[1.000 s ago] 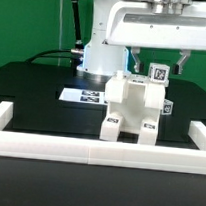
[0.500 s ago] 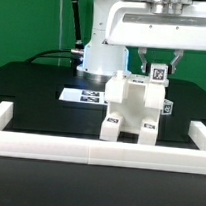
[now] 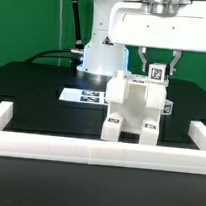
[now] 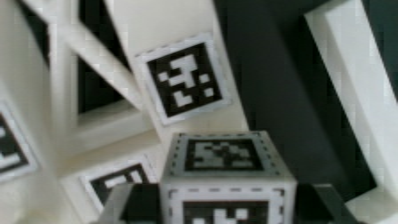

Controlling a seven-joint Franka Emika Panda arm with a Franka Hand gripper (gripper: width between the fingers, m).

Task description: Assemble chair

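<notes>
Chair (image 3: 131, 108): stood upright on the black table (image 3: 32, 85), just behind the front of the white border rail (image 3: 97, 151).
Tagged block (image 3: 157, 71) (image 4: 222, 165): held at the chair's top, toward the exterior view's right; contact cannot be told.
Gripper (image 3: 158, 63): fingers clamped on the tagged block's sides.
Marker board (image 3: 82, 94): laid flat behind the chair.

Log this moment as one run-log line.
gripper: fingers shut on tagged block | tagged block: at top of partly built chair, toward the exterior view's right
</notes>
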